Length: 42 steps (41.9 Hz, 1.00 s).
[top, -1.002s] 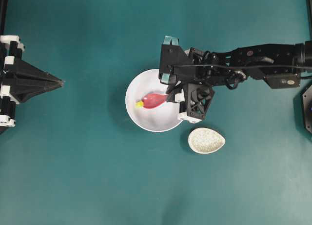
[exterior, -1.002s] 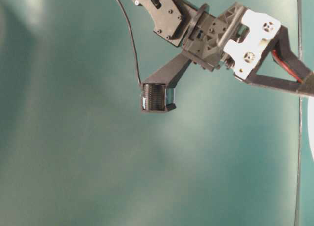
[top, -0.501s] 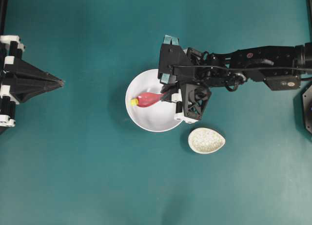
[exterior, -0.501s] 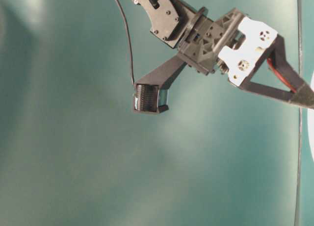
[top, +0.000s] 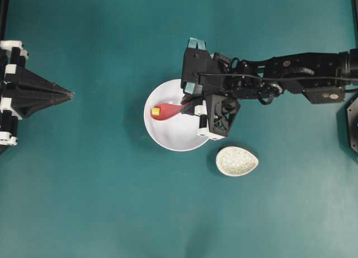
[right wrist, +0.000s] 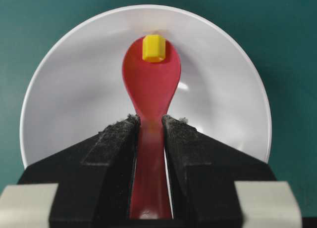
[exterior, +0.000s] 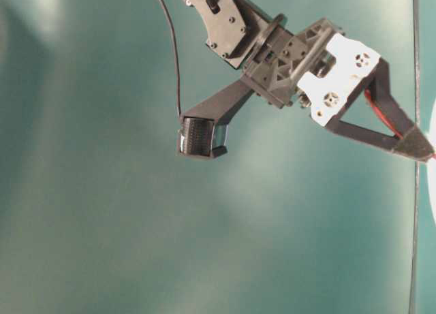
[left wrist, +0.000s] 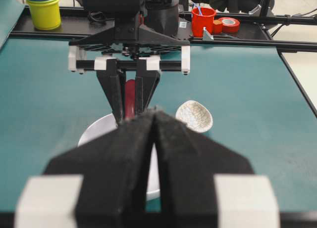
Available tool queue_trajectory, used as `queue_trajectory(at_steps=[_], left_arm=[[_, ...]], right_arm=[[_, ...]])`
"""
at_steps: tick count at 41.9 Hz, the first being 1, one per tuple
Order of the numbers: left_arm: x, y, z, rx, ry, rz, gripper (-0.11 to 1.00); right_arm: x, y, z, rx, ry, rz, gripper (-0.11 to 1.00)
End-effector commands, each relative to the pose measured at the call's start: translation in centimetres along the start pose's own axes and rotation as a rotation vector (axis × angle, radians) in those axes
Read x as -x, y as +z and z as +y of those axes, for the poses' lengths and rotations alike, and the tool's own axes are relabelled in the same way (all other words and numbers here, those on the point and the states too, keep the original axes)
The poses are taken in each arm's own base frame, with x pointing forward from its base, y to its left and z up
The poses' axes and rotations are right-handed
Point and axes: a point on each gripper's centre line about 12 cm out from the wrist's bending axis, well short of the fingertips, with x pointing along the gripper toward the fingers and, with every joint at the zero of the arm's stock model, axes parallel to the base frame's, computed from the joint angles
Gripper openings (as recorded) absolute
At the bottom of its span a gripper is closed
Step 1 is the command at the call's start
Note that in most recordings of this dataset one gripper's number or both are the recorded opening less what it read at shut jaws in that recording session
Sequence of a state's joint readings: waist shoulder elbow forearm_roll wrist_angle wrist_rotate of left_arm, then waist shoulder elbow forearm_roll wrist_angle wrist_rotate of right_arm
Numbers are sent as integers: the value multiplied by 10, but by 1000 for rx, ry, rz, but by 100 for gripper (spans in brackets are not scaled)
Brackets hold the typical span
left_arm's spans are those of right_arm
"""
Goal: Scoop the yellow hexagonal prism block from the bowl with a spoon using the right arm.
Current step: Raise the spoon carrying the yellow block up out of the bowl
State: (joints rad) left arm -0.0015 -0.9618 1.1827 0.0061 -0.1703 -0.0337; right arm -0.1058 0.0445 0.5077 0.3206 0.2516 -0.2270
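Observation:
The yellow hexagonal prism block (top: pixel 156 111) rests in the far end of the pinkish-red spoon's (top: pixel 168 110) scoop, inside the white bowl (top: pixel 173 137). My right gripper (top: pixel 192 105) is shut on the spoon's handle at the bowl's right rim. The right wrist view shows the block (right wrist: pixel 153 48) on the scoop (right wrist: pixel 151 84), the handle clamped between the black fingers (right wrist: pixel 116 139), and the bowl (right wrist: pixel 74 104) beneath. My left gripper (top: pixel 70 94) stays far left, shut and empty. In the left wrist view its tips (left wrist: pixel 154 112) meet and hide part of the bowl (left wrist: pixel 96 131).
A speckled beige teardrop spoon rest (top: pixel 237 160) lies just right of the bowl's near side. Beyond the table's far edge stand stacked yellow and blue cups (left wrist: pixel 43 8), a red cup (left wrist: pixel 203 21) and a tape roll (left wrist: pixel 229 24).
The right gripper pushed the spoon leftwards across the bowl. The yellow block, earlier at the scoop's tip, now sits on the scoop. The left arm has not moved.

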Motion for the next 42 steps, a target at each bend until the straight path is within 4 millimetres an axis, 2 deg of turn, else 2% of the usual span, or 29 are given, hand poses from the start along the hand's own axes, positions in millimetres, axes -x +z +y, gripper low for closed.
queue_trajectory(at_steps=[1,20,32,42], left_arm=[[-2,6,0,2,-1,-17,-1],[-2,5,0,1,-2,-14,-1],[-2,5,0,0,-2,-15,-1],[-2,6,0,1,-2,-17,-1]], right_arm=[[8,14,3,1,4,-48,22],[32,23,5,10,6,-103,22],[66,36,7,37,-4,-230,22],[97,39,6,56,-24,-348,22]])
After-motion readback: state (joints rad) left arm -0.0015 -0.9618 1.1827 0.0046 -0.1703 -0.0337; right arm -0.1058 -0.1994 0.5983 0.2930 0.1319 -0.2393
